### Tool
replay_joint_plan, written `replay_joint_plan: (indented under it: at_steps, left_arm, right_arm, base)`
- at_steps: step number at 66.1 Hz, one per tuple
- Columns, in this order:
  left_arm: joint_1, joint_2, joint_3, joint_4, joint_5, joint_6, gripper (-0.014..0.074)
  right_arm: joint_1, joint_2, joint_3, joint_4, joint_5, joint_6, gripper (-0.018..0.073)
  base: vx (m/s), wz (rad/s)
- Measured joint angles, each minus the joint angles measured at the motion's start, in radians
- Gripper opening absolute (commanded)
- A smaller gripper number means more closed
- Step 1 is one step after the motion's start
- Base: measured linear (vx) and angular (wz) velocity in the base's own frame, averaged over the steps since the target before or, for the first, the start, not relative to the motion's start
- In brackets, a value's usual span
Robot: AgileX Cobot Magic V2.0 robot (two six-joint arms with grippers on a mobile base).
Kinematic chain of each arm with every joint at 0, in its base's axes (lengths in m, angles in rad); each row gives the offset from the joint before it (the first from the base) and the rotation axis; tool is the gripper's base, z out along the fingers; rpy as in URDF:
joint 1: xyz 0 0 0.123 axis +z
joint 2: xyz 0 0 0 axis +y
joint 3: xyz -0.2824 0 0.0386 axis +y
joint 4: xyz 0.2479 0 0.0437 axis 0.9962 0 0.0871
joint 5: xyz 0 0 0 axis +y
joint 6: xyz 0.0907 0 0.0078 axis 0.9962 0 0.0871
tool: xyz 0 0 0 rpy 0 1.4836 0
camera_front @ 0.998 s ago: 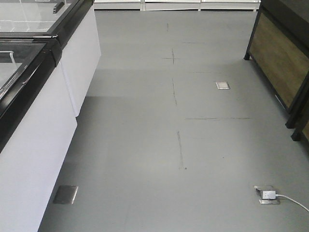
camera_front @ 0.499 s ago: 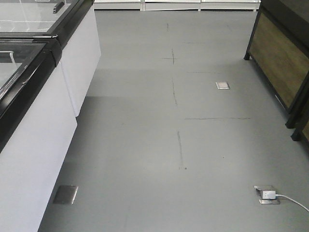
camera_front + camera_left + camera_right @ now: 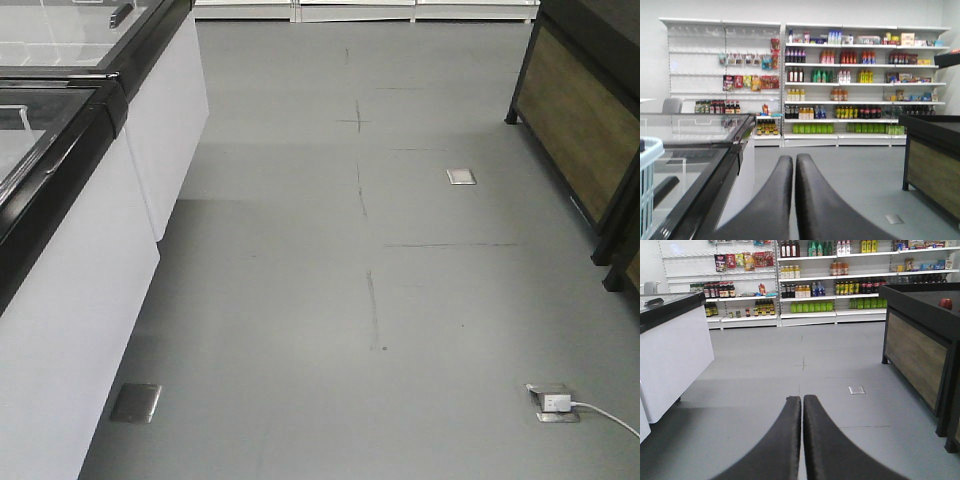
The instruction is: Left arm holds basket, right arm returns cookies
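Observation:
My left gripper [image 3: 794, 157] is shut and empty, its two black fingers pressed together and pointing down the aisle. A sliver of the light blue basket [image 3: 648, 185] shows at the far left edge of the left wrist view, beside the freezer, apart from the gripper. My right gripper [image 3: 802, 398] is shut and empty, held above the grey floor. The cookies are out of view. Neither gripper shows in the front view.
White chest freezers with black-framed glass lids [image 3: 70, 200] [image 3: 700, 150] line the left. A dark wood-panelled counter [image 3: 585, 130] [image 3: 920, 340] stands on the right. Stocked shelves [image 3: 860, 80] [image 3: 820, 285] fill the far wall. A floor socket with white plug and cable [image 3: 555, 402] lies front right.
The floor marks have not shifted in the front view, showing no movement of the base. My left gripper has risen and turned, and is still moving.

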Motion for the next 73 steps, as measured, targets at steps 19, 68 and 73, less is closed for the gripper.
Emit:
replay_joint_plan:
  at_steps: [19, 68, 73]
  left_arm:
    - [0.000, 0.282, -0.312, 0.000, 0.307, 0.000, -0.0007]
    - [0.000, 0.408, -0.350, 0.000, 0.388, -0.011, 0.0141]
    - [0.000, 0.408, -0.350, 0.000, 0.394, -0.011, 0.0207]
  right_arm:
    - [0.000, 0.000, 0.000, 0.000, 0.000, 0.000, -0.0008]
    - [0.000, 0.000, 0.000, 0.000, 0.000, 0.000, -0.0008]
    - [0.000, 0.000, 0.000, 0.000, 0.000, 0.000, -0.0008]
  base:
    - [0.00, 0.00]
    - [0.00, 0.00]
    - [0.00, 0.00]
